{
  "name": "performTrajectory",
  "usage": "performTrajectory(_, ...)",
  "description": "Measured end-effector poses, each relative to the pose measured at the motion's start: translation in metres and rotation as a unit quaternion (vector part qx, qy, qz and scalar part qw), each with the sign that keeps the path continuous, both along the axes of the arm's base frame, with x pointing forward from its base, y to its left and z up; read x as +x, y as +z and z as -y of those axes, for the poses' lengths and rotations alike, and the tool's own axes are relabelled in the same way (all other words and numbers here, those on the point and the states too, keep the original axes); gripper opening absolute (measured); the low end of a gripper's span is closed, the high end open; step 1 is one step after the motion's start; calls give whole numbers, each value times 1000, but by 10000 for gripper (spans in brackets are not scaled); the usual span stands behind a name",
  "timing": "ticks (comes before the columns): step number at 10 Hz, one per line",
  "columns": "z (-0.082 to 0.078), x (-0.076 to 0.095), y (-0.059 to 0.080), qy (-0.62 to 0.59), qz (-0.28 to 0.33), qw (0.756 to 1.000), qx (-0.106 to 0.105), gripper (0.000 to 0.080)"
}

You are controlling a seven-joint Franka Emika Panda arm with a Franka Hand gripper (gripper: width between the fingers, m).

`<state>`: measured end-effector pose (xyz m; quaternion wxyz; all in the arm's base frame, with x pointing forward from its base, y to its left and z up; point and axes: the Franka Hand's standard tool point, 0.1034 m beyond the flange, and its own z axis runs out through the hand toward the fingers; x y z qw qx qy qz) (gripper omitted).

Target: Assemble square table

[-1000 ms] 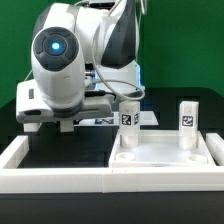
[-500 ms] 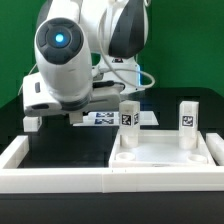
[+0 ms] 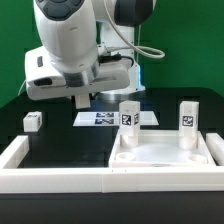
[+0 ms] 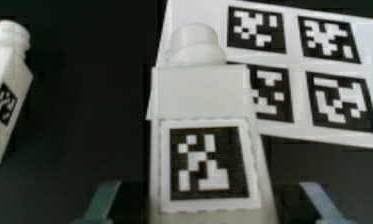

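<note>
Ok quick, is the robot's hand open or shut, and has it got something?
Gripper: jaws closed on a white table leg, one on each side of it.

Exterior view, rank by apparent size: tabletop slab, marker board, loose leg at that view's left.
1. tabletop slab, nearest the camera
2. marker board, partly hidden
3. loose leg, clearly smallest

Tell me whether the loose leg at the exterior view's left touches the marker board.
Apart. The exterior view shows a strip of bare black table between the loose leg and the marker board.
</note>
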<state>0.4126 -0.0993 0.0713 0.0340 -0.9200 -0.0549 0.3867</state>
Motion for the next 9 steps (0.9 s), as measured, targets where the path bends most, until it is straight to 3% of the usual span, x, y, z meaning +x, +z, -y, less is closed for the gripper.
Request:
performTrajectory(3,-3,22,-4,-8,107,994,12,292)
performTrajectory(5,-5,44,10,-17,163,986,13,292)
performTrajectory(7,-3,80,35,-10,251,968,10,292)
performTrajectory(8,-3,88,48,-9,271,963,10,292)
performTrajectory(9,0,94,45,-7,314,949,7,292)
